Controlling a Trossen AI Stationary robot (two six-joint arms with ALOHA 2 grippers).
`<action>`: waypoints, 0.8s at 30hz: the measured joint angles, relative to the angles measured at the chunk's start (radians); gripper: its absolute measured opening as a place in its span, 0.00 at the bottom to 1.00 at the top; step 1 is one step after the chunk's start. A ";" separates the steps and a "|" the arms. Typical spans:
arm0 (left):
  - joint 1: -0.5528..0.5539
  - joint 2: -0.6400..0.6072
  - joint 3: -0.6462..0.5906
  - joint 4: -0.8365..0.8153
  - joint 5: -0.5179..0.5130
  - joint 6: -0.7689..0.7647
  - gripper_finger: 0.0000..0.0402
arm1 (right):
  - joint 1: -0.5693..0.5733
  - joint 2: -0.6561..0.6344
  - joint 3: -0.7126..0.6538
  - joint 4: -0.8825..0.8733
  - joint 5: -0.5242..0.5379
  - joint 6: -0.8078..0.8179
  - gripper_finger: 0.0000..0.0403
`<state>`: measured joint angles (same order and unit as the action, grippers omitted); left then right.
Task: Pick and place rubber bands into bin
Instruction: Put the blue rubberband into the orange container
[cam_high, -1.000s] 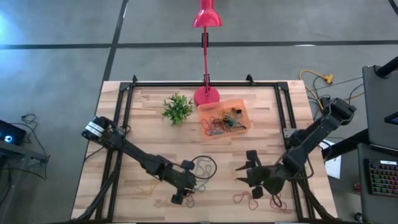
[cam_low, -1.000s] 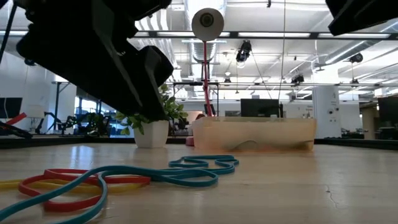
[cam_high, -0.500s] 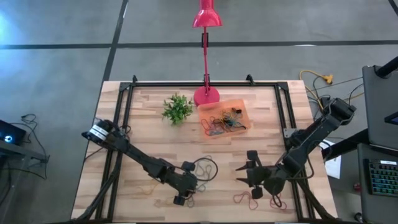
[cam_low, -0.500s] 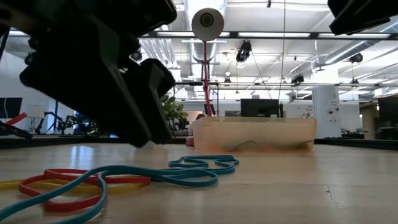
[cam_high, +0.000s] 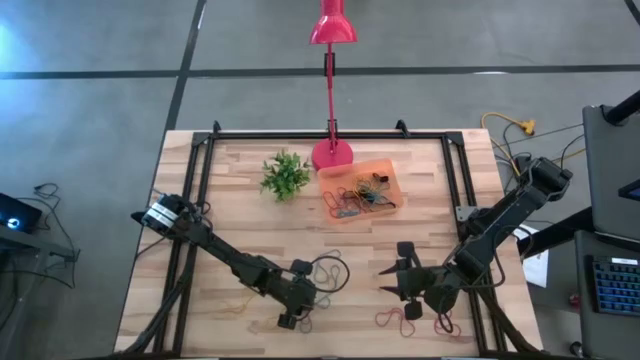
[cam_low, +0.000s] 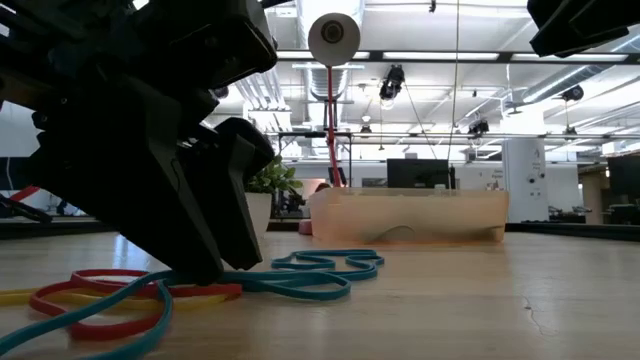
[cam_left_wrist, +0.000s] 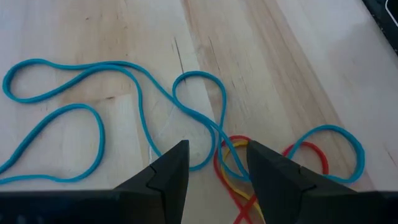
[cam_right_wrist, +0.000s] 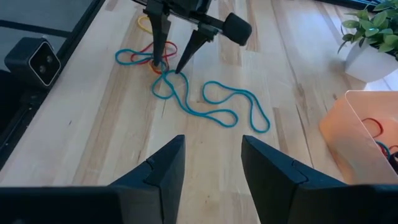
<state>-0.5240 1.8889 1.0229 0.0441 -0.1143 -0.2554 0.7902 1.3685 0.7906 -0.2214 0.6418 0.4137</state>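
A long teal rubber band (cam_left_wrist: 134, 81) lies in loops on the wood and crosses a red band (cam_left_wrist: 219, 167) and a yellow band (cam_left_wrist: 238, 163). My left gripper (cam_left_wrist: 217, 158) is open and low over that crossing, one finger on each side of it. In the right wrist view its tips (cam_right_wrist: 168, 67) stand at the tangle's end. Whether they touch the bands cannot be told. The orange bin (cam_high: 352, 166) holds several bands. My right gripper (cam_high: 395, 280) waits open near the table's near right.
Pink lamp base (cam_high: 332, 155) and small green plant (cam_high: 284, 175) stand by the bin at the far side. More red bands (cam_high: 400, 320) lie near the near edge by my right gripper, and a yellow one (cam_high: 237, 303) lies left of the left gripper. Black frame rails border the table.
My left gripper has come down from above the table onto the tangle of teal, red and yellow bands, staying open. The bands lie as before.
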 joint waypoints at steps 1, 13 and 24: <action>0.000 0.000 -0.002 0.000 0.000 -0.001 0.36 | 0.000 0.000 0.000 0.000 0.000 0.000 0.36; -0.001 0.005 -0.014 0.003 -0.001 -0.026 0.35 | 0.000 0.000 -0.002 0.000 -0.002 -0.001 0.36; -0.001 0.006 -0.014 0.005 0.004 -0.019 0.03 | 0.000 0.000 -0.002 0.000 -0.002 -0.001 0.34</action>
<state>-0.5251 1.8946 1.0088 0.0488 -0.1107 -0.2742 0.7901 1.3685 0.7887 -0.2218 0.6397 0.4126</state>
